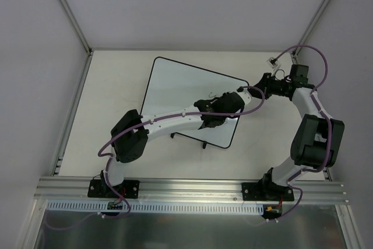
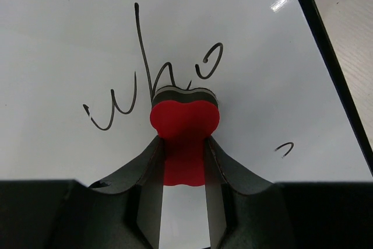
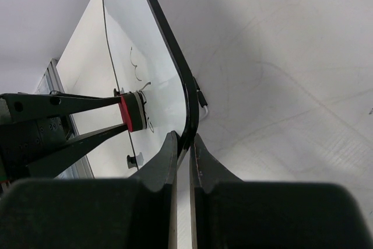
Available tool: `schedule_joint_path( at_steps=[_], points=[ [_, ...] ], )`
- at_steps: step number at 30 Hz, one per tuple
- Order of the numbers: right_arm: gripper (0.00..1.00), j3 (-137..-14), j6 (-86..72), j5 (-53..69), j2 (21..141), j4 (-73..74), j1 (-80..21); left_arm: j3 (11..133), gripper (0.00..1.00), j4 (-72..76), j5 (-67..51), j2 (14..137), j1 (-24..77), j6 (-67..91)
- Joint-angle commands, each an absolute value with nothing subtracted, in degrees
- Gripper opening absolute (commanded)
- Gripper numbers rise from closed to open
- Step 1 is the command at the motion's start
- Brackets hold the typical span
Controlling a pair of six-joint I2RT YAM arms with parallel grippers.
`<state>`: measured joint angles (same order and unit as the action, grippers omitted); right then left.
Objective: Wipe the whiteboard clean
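Where pale walls [image 1: 175, 4] close three sides, a cream worktop [image 1: 111, 86] carries the whiteboard [image 1: 180, 86] at its middle, set askew, with two small black feet [image 1: 204, 144] at the near edge.

Top view: the left arm reaches over the board, the right one stays at its corner, and the writing is mostly hidden by the left arm.

Left wrist view: black handwriting [image 2: 151, 86] reads "who", and one stray mark [image 2: 284, 148] sits toward the black frame [image 2: 326, 56].

Right wrist view: the board is seen nearly edge-on.

Left hand [image 2: 183, 144]: narrowly parted, gripping a red eraser [image 2: 185, 121] whose dark pad rests on the board at the letters.

Right hand [image 3: 185, 150]: almost closed, pinching the board's frame at a rounded corner.
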<state>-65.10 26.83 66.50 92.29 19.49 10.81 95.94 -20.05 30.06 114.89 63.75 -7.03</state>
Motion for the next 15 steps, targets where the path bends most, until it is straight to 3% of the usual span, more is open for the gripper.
schedule_joint_path(
  at_steps=[1,15],
  points=[
    [0.0,-64.86,31.55,63.02,91.67,17.32,9.67,97.47,0.0,-19.42,26.55,116.98,63.98,-9.49],
    [0.0,-65.3,31.46,62.84,92.63,17.32,9.67,91.32,0.0,-19.51,20.04,117.77,69.87,-13.79]
  ],
)
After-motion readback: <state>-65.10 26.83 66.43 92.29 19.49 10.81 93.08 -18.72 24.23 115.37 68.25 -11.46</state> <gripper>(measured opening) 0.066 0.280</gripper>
